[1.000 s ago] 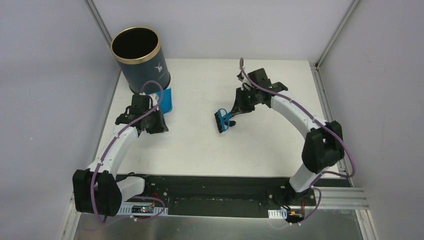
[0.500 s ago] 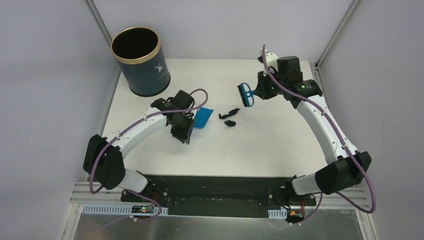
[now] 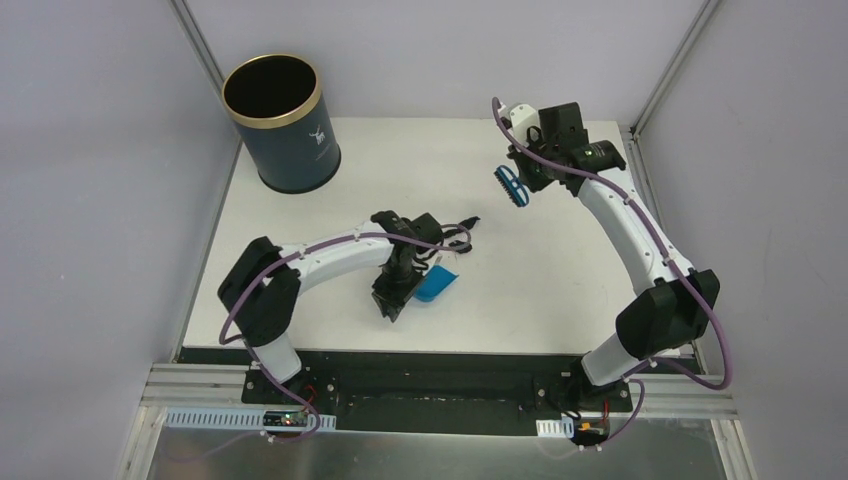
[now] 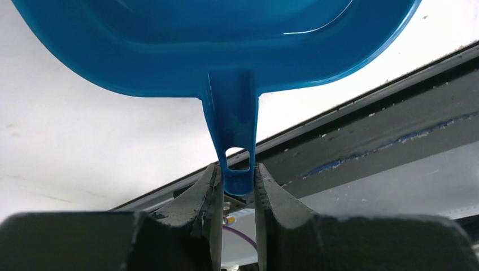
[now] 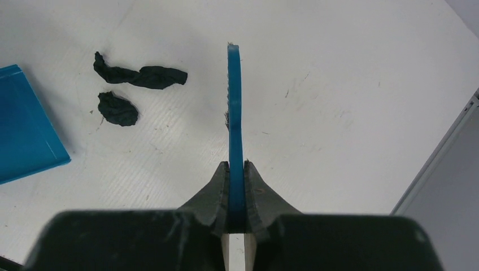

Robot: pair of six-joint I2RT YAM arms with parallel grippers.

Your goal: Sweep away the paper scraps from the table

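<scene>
My left gripper [image 4: 237, 176], clamped on the dustpan [image 4: 226, 51] handle, has swung the pan from left of the scraps [image 5: 141, 76] to their near side on the table [image 3: 560, 280]. Beyond them my right gripper [image 5: 236, 169] pinches the brush [image 5: 234, 113], so a sweep inward looks next.

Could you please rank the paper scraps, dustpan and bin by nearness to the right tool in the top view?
1. The paper scraps, just left of the right tool.
2. The dustpan, lower centre, held by the left tool.
3. The bin, far upper left.
</scene>
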